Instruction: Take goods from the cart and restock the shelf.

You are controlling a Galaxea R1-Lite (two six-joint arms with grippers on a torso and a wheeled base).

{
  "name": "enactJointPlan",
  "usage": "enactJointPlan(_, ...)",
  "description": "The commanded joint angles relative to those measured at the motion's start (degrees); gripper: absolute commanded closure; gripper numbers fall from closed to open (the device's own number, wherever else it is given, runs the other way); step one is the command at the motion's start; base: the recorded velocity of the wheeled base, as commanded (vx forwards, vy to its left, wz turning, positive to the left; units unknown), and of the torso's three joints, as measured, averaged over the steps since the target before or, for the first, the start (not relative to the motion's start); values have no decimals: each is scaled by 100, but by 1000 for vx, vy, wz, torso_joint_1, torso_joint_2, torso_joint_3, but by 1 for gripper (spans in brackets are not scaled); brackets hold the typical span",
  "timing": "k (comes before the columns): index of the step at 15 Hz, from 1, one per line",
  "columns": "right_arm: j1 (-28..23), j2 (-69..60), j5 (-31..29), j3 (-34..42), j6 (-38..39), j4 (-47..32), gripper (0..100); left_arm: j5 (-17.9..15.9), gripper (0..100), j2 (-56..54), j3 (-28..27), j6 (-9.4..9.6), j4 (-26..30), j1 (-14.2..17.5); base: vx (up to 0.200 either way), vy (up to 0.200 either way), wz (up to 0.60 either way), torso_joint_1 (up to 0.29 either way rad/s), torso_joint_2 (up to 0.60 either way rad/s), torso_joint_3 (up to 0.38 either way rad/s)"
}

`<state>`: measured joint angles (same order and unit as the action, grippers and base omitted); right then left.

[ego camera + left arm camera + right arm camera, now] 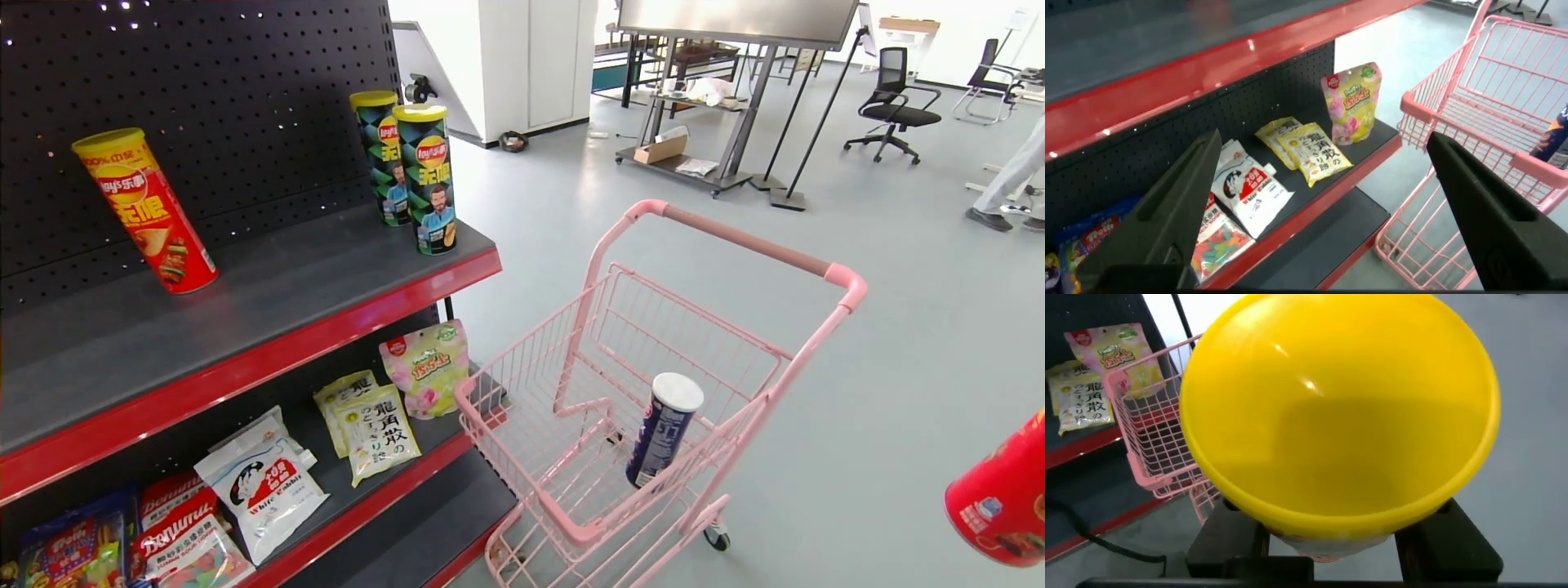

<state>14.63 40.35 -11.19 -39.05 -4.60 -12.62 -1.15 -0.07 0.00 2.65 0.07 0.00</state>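
Right hand (1331, 549): pinching a can (1000, 500) with a red body and yellow lid, one dark finger on each side of it. The can hangs over bare floor (898, 343) to the right of the cart (735, 241), well apart from the shelf (245, 314).

Left hand (1323, 140): fingers spread wide, nothing between them. It hovers in front of the lower shelf (384, 494), near the cart's left corner.

Cart: pink wire, its near-left corner just beside the right end of the lower shelf. It stands between the held can and the shelf. One blue can (663, 437) with a white lid stands upright in the basket.

Shelf, top board: a red can (147, 212) at the left, standing upright, with its top clear of the pegboard (204, 82). Two green cans (429, 180) stand upright at the right end, touching, one behind the other, the front one close to the red lip. The board between the red can and the green pair is bare.

Lower shelf: bags (375, 425) of snacks and sweets, propped or lying in a row; the rightmost, a pink-and-green one, is nearest the cart
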Motion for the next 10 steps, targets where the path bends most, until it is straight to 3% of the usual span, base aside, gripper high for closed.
enactJointPlan(1,-4,-115,3,64,-6,-4,100,0,0,7,0,-1,1,0,0,0,0,232,-583,-349)
enactJointPlan(10,5,-71,20,90,-129,-4,100,0,0,7,0,-1,1,0,0,0,0,169,-394,-232)
